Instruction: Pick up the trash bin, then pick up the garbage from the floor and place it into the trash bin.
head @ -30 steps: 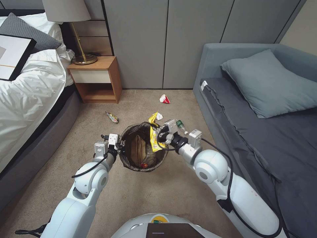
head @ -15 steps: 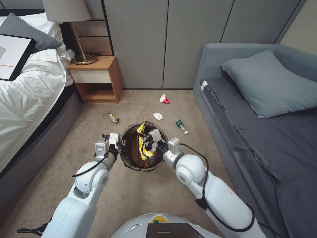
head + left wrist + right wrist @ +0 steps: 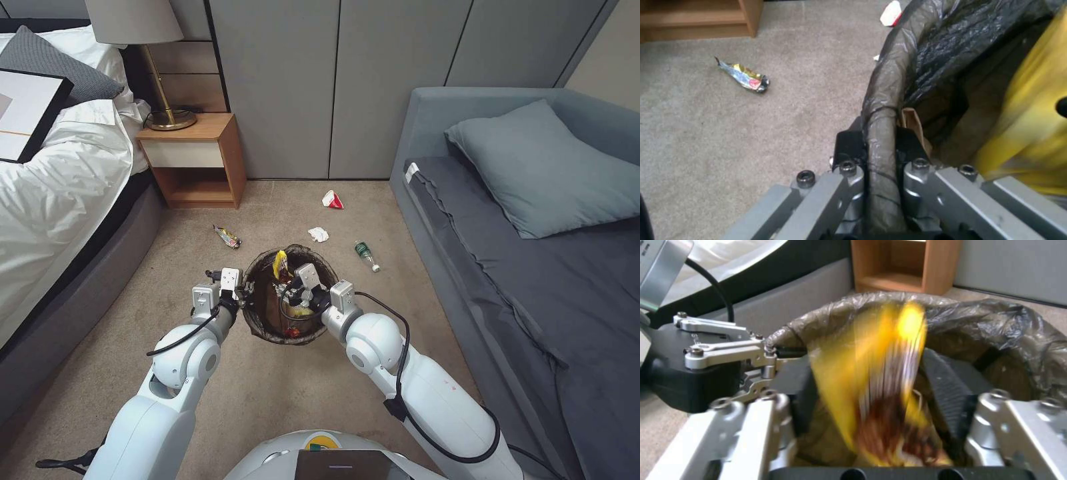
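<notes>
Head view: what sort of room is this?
Most likely a bedroom, perhaps a hotel room: a bed with white linen, a wooden nightstand under a brass-stemmed lamp, and a grey daybed with a pillow.

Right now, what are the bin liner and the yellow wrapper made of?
Liner: thin plastic film, by its look; dark, glossy, crinkled, folded over the bin rim. Wrapper: probably glossy plastic snack film, though motion blur leaves this open.
</notes>
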### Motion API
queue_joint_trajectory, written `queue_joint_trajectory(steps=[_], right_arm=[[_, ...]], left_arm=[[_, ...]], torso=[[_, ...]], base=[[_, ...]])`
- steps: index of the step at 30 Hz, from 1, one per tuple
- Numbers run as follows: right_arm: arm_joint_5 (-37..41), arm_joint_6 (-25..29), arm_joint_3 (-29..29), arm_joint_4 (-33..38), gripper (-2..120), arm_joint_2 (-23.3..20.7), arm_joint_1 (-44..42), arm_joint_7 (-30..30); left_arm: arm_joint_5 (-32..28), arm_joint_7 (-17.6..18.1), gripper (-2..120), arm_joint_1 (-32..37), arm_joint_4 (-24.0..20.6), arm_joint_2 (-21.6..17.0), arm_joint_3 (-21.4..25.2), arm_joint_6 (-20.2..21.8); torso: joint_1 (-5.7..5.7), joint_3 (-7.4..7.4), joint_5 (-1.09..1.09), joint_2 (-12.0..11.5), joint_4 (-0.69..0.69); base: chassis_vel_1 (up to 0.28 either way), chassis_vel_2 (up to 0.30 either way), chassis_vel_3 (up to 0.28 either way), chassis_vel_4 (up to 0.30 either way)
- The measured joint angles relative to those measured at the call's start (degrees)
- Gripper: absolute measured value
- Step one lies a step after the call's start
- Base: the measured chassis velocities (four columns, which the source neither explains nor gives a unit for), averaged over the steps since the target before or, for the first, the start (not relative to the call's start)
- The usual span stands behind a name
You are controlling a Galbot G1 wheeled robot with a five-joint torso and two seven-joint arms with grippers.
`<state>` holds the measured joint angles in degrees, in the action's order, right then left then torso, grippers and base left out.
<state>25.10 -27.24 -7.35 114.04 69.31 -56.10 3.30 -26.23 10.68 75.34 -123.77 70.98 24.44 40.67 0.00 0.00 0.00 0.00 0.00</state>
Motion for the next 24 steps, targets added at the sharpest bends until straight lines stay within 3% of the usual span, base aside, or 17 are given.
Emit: queue_joint_trajectory(steps=[10, 24], right_arm=[[1.4, -0.2, 1.6, 2.0, 98, -0.6, -0.9, 1.7], [4.7, 1.8, 10.9, 11.1, 100, -4.4, -4.3, 6.0]], left_arm=[[0.0, 0.1, 5, -0.3, 0.2, 0.3, -0.1, 0.0], [-0.1, 0.0, 5, -0.3, 0.2, -0.2, 0.4, 0.0]], torso=[[0.0, 0.0, 0.0, 0.0, 0.0], [0.0, 0.0, 0.01, 0.0, 0.0]], base=[[0.0, 0.0, 0.0, 0.0], [0.0, 0.0, 0.0, 0.0]])
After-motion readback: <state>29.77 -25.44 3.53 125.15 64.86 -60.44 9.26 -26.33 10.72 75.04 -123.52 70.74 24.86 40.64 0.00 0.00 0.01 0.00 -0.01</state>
